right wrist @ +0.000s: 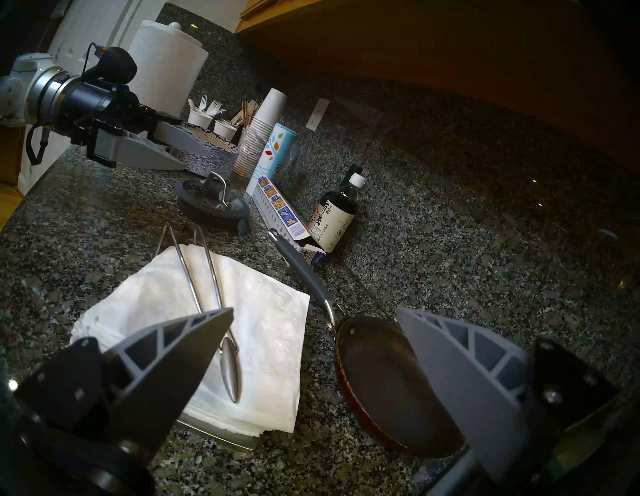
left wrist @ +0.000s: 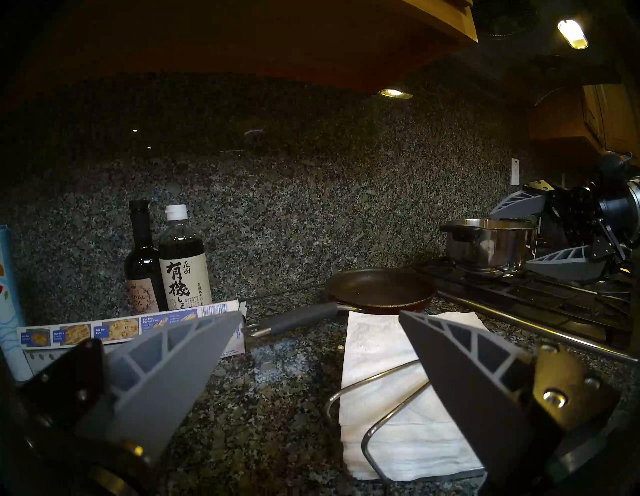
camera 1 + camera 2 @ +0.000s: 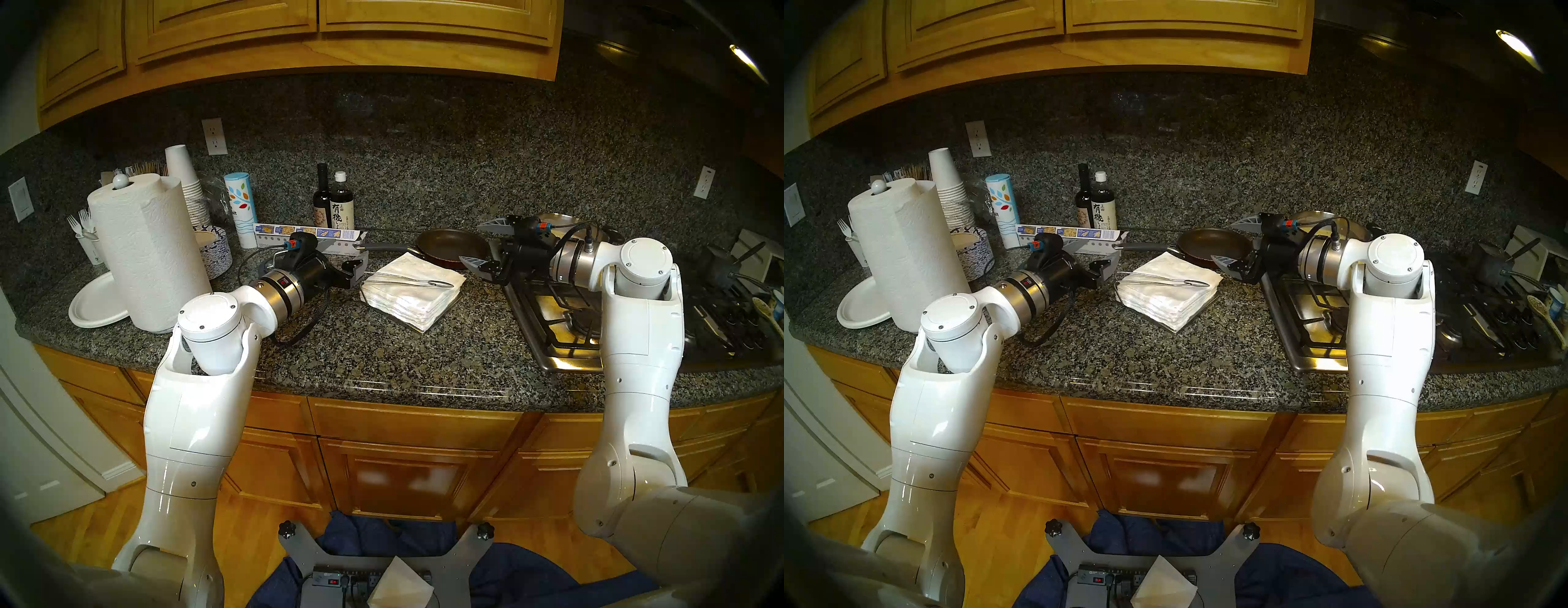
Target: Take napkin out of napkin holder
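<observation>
Where the granite counter (image 3: 339, 361) runs between the two arms, the napkin (image 3: 424, 271) lies as the top sheet of a thick white stack (image 3: 403, 308), pinned under the wire arm (image 3: 407, 278) of the napkin holder (image 1: 221, 438). The arm lies flat across the paper, its pointed bar (image 1: 230, 370) resting near the stack's right side. Of the holder's base only a thin metal edge shows beneath the stack; the rest is covered by paper. Where the top napkin ends and the next begins cannot be made out.

The left gripper (image 2: 320, 320) hangs just beside the stack's left edge, its fingers spread wide and holding nothing; in its own wrist view the right-hand finger (image 2: 460, 374) hides part of the wire loop. From the head views one finger is mostly hidden behind the gripper's black body. The right gripper (image 1: 315, 317) hovers near the stack's right corner, over the rim of the dark frying pan (image 3: 452, 248), jaws wide apart and empty.

The pan's grey handle (image 1: 304, 273) points left, passing behind the stack. Behind it lie a long foil box (image 3: 309, 235) and two dark bottles (image 3: 333, 204). Further left stand a paper towel roll (image 3: 144, 254), a tower of paper cups (image 3: 189, 182) and a white plate (image 3: 91, 303) partly hidden by the roll. To the right, the stove (image 3: 555, 322) is partly blocked by the right arm.
</observation>
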Robot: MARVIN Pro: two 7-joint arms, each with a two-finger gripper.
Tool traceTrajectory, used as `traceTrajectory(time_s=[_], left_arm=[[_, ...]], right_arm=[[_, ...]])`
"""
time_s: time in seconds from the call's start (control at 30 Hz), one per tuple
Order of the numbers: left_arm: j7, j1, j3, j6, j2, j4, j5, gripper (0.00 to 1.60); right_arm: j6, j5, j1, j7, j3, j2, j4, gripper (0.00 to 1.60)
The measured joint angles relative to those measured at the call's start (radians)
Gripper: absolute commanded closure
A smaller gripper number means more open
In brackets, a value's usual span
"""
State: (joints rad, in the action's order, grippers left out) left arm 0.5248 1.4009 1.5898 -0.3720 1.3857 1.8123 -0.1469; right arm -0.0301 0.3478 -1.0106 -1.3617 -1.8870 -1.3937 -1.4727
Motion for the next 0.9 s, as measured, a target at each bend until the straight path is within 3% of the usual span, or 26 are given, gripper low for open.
traceTrajectory(time_s=[0.43,0.77,0.83,0.9], left_arm=[[0.016,-0.004,0.005,-0.007,-0.001,-0.010,-0.006,0.00],[0.068,-0.062,0.010,-0.021,-0.022,-0.047,-0.027,0.00],[0.079,-0.076,0.008,-0.024,-0.026,-0.057,-0.031,0.00],[0.091,-0.088,0.004,-0.027,-0.030,-0.068,-0.035,0.00]], right_arm=[[0.006,-0.001,0.002,-0.001,0.005,-0.001,0.020,0.00],[0.013,0.003,0.033,-0.004,0.055,-0.010,0.097,0.00],[0.011,0.006,0.038,-0.004,0.063,-0.010,0.115,0.06],[0.006,0.009,0.041,-0.006,0.069,-0.009,0.130,0.26]])
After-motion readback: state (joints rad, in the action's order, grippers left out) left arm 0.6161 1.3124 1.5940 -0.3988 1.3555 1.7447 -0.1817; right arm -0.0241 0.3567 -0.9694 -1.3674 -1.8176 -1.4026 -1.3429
